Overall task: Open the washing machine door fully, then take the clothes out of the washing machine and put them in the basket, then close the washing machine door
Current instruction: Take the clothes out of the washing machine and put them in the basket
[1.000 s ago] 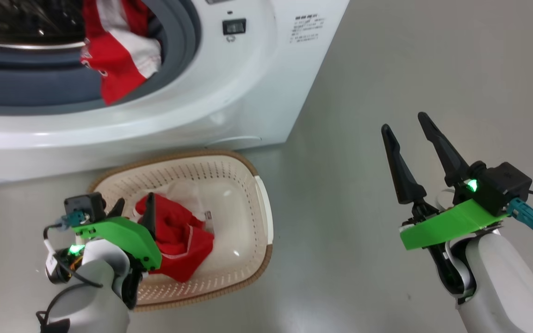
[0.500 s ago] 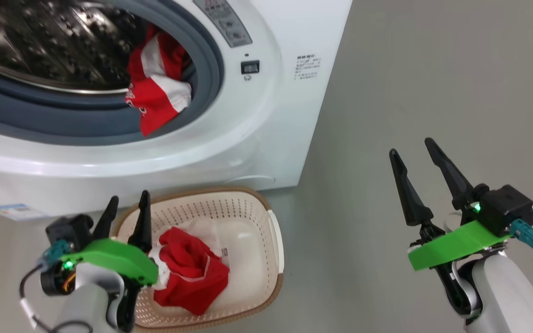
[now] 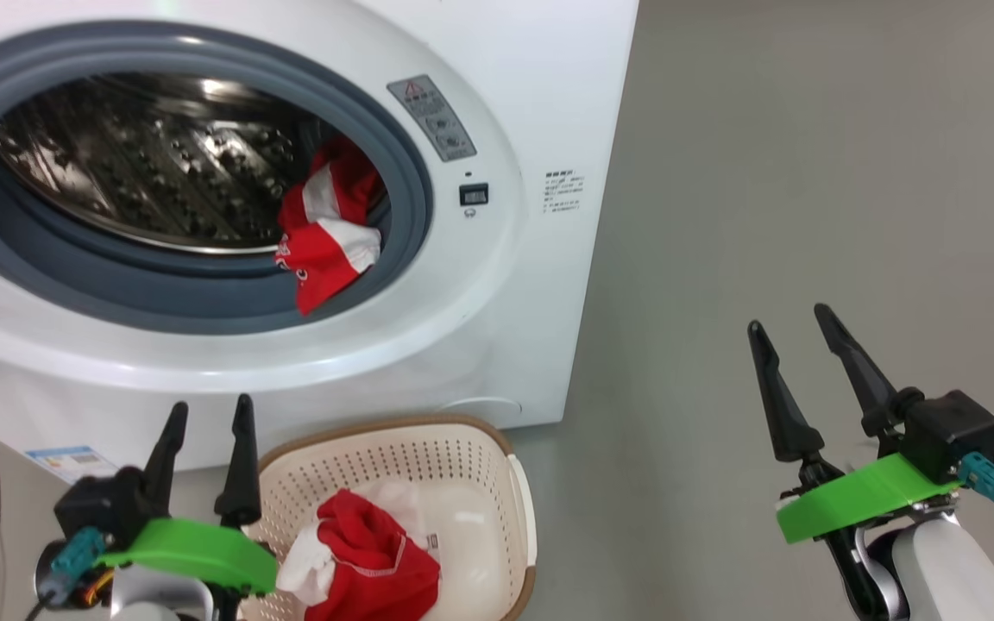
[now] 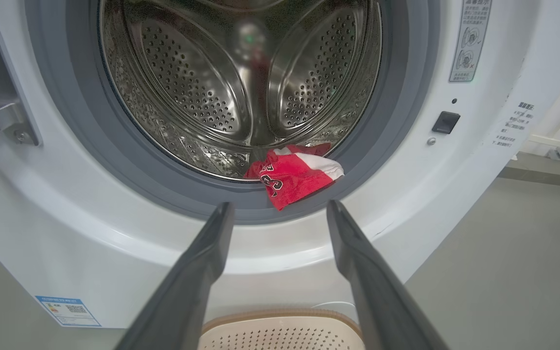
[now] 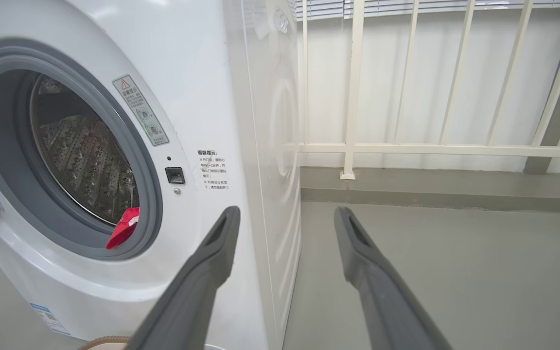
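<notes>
Left fingers (image 3: 241, 466) and right fingers (image 3: 775, 392) spread, empty; red jersey (image 3: 324, 250) hangs over the drum lip (image 3: 160, 240) at 4 o'clock; a shallow pinch could drop it beside the basket (image 3: 393, 427)

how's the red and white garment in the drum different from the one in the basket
The red and white garment in the steel drum drapes over the grey rubber ring; the red garment in the cream perforated basket lies bunched on its floor. The drum garment shows a broad white band; the basket garment shows thin white trim. Both are crumpled red fabric.
</notes>
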Controlling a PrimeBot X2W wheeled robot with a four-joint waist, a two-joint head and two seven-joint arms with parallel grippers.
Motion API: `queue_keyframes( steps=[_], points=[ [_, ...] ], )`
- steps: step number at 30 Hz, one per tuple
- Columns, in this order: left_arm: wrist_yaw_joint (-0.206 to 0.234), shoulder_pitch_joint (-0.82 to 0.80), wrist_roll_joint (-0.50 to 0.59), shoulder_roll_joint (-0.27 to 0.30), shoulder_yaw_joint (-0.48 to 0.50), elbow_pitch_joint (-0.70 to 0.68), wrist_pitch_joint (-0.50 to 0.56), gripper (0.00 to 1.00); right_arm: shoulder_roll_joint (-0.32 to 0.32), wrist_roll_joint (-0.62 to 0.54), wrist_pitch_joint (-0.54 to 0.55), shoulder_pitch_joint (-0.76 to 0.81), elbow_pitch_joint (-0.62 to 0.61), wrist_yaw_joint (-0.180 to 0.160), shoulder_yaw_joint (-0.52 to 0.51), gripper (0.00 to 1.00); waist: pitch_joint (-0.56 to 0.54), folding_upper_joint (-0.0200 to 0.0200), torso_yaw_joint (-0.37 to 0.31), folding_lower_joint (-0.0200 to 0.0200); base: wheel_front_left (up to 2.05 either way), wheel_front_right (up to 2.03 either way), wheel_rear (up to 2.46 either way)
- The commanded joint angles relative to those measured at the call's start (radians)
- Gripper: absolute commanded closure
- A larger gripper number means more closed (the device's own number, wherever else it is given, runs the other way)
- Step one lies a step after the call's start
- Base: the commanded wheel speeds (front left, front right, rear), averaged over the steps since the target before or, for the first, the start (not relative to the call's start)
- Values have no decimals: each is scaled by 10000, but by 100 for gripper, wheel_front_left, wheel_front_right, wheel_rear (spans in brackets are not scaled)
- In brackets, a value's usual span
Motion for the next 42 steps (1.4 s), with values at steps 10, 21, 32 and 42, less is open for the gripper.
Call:
queue_keyframes(
  steps=[10, 21, 32, 42],
  points=[
    [300, 1427, 613, 266, 474, -1641, -122, 0, 40, -265, -63, 723, -430, 63, -253, 0, -1089, 0, -32, 0, 0, 0, 0],
    [455, 2202, 796, 271, 435, -2065, -122, 0, 83, -424, -63, 1284, -613, 63, -553, 0, -1505, 0, 54, 0, 0, 0, 0],
    [617, 2391, 799, 269, 265, -2228, -89, 0, 119, -471, -63, 1425, -619, 63, -500, 0, -1601, 0, -11, 0, 0, 0, 0],
    [692, 2395, 740, 292, 169, -2385, 7, 0, 108, -450, -63, 1445, -605, 63, -505, 0, -1601, 0, 35, 0, 0, 0, 0]
  ],
)
